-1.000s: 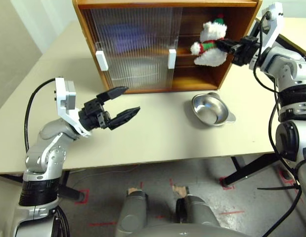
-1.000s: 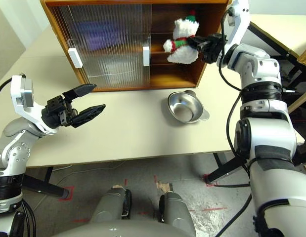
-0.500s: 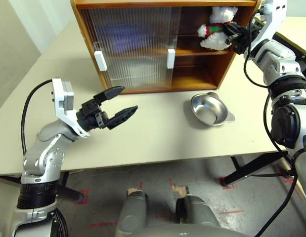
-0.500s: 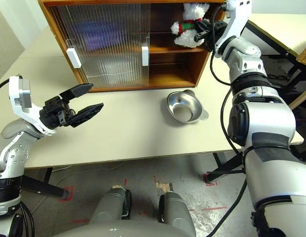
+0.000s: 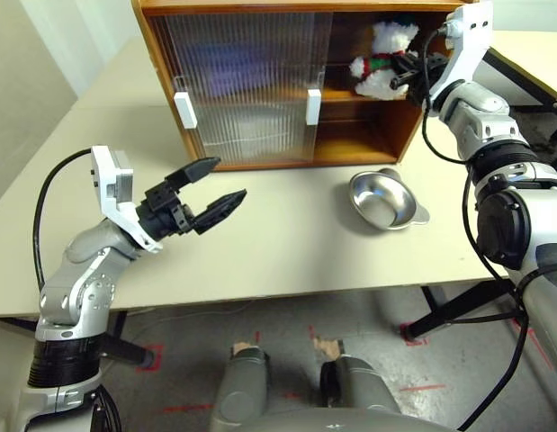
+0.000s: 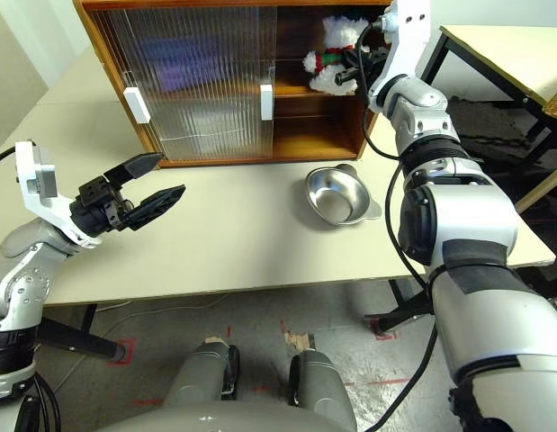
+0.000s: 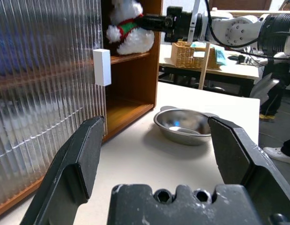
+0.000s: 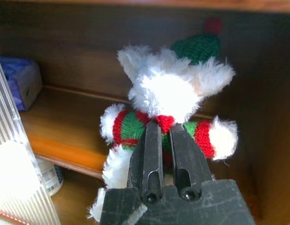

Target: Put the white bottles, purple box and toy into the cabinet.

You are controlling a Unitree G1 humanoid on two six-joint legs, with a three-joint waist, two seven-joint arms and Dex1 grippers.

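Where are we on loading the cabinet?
Purple box is on the cabinet's upper shelf, and one white bottle on the lower level. In hand: toy, pinched by the right end effector at the upper shelf. Left: release. The second bottle isn't visible.

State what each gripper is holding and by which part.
The right gripper is shut on the toy, pinching its red-and-green scarf, over the cabinet shelf. The left gripper is open, holding nothing.
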